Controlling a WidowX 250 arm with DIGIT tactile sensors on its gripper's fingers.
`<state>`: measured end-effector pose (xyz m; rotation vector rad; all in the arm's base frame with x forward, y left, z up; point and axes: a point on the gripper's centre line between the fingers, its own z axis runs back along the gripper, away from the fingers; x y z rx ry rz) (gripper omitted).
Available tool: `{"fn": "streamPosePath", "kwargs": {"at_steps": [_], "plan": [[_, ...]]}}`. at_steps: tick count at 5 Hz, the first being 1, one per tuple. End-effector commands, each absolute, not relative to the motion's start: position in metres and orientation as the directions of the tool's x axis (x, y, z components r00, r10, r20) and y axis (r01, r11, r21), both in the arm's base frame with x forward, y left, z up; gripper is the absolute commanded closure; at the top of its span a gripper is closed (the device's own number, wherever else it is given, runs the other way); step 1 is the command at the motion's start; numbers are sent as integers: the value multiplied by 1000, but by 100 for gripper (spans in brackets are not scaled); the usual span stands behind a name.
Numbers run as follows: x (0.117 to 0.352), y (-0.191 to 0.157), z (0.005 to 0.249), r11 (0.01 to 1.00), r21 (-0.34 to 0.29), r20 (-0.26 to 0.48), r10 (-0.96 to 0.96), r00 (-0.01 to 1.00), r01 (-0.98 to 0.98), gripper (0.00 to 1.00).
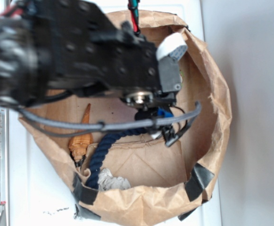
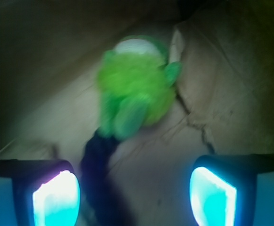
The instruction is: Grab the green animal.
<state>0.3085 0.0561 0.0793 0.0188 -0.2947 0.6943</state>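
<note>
My wrist view shows the green animal (image 2: 136, 96), blurred, fuzzy and lime with a white patch, lying on crumpled brown paper ahead of the gripper (image 2: 134, 195), whose 2 glowing pads (image 2: 56, 197) stand apart, released. A navy rope (image 1: 101, 153) touches it. From outside, the arm (image 1: 80, 52) hides the toy inside the paper bag (image 1: 212, 122); an orange seashell (image 1: 81, 136) lies beside the rope.

The green animal (image 2: 134, 96) was a small, fuzzy, lime-green plush toy, roundish, with a white patch at its upper end and stubby darker-green limbs sticking out at the sides and bottom. It lay on crumpled brown paper, its lower end touching a dark blue rope. The wrist view showed it blurred; the exterior view hid it almost entirely.
</note>
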Motion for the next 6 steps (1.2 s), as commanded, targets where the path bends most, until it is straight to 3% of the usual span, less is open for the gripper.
{"fn": "streamPosePath", "kwargs": {"at_steps": [1,2,3,4,6], "plan": [[341,65,78,751,-126,340,646,683,-648,0],[352,66,76,741,-122,335,657,675,-660,0],[352,66,77,738,-143,337,662,669,-659,34],[352,63,78,742,-143,337,659,673,-655,100],[352,61,78,753,-127,340,644,685,-645,100]]}}
